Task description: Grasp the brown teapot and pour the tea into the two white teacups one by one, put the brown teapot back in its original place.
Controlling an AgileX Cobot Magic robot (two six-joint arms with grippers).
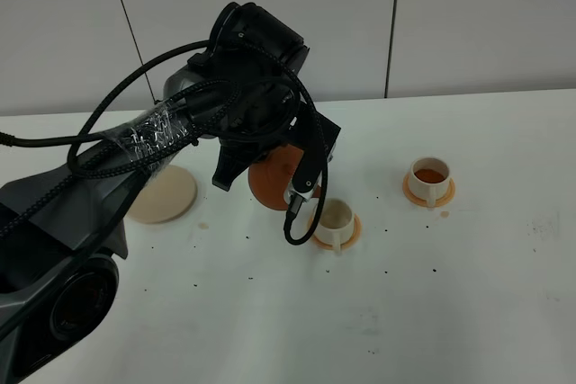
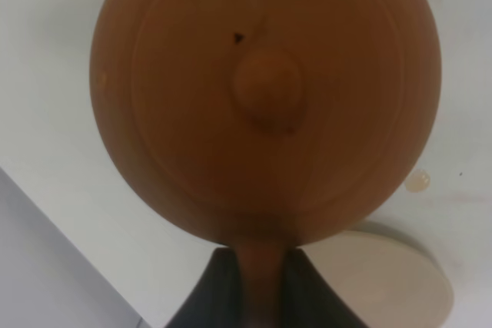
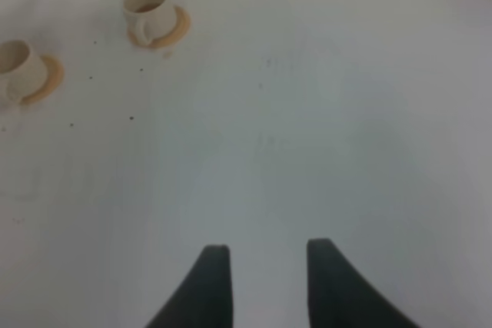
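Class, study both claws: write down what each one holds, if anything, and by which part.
The left claw grips the brown teapot by its handle. The right claw holds nothing; its jaws stand open above the table.

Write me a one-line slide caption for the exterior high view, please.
Left gripper holds the brown teapot beside the near teacup; the far teacup holds tea.
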